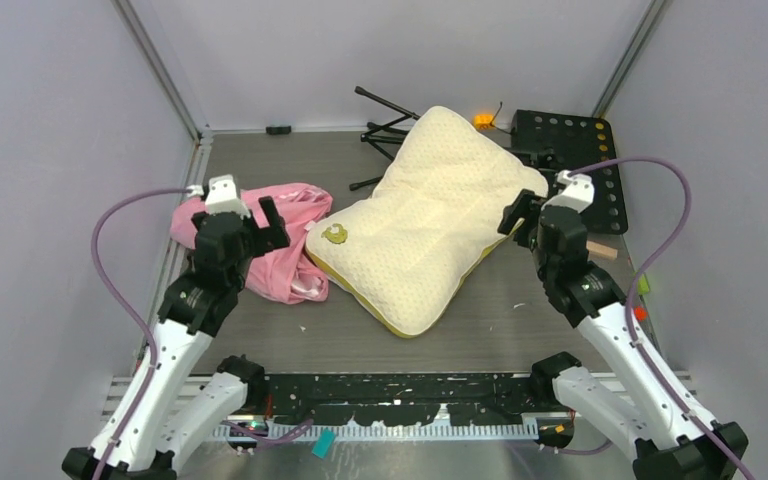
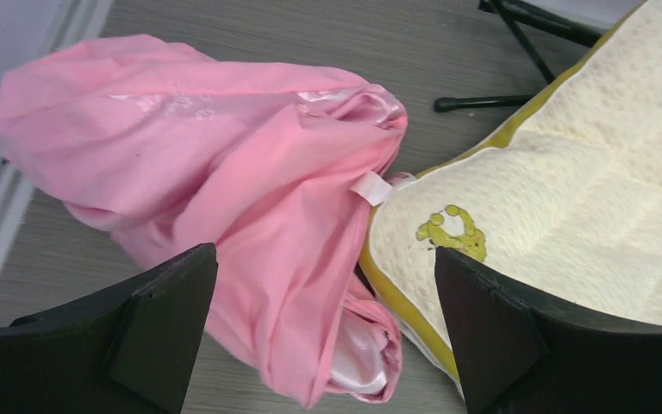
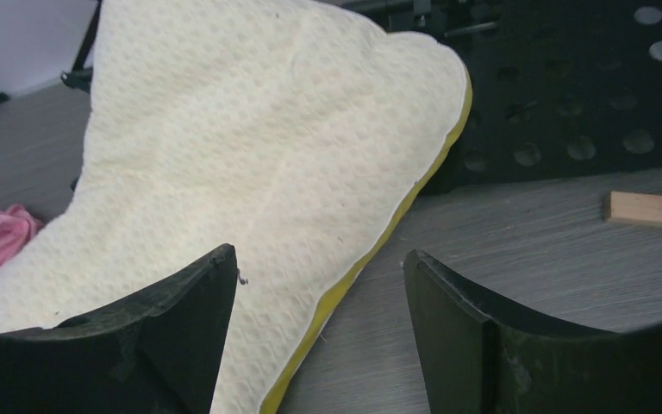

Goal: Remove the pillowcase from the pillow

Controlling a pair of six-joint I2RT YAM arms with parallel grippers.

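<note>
Pale grey walls [image 1: 60, 100] box in a grey wood-grain counter [image 1: 520, 320], and you see both arms reaching in from the near edge. Pillowcase [image 2: 224, 155]: off the pillow entirely, a limp, crumpled pink heap on the left side of the counter, shiny lining showing at its near end. Its small white tag [image 2: 371, 187] lies right at the pillow's yellow-banded corner, where the fabric touches the cushion. Pillow [image 1: 430, 220]: bare, cream, dimpled, lying diagonally mid-counter, with a green emblem [image 2: 452, 231] on the corner nearest the heap. Its far end sits by black tripod legs [image 1: 385, 125] and a black perforated plate [image 1: 580, 150]. Left claw [image 2: 323, 267]: spread wide, gripping nothing, and you look down between its fingers at the pink fabric and the pillow corner. Right claw [image 3: 319, 259]: also spread, gripping nothing, poised over the pillow's right edge so that the yellow band runs through the gap in its wrist view. Small wooden block [image 3: 651, 210]: on the counter to the right, just in front of the perforated plate, apart from the pillow.
</note>
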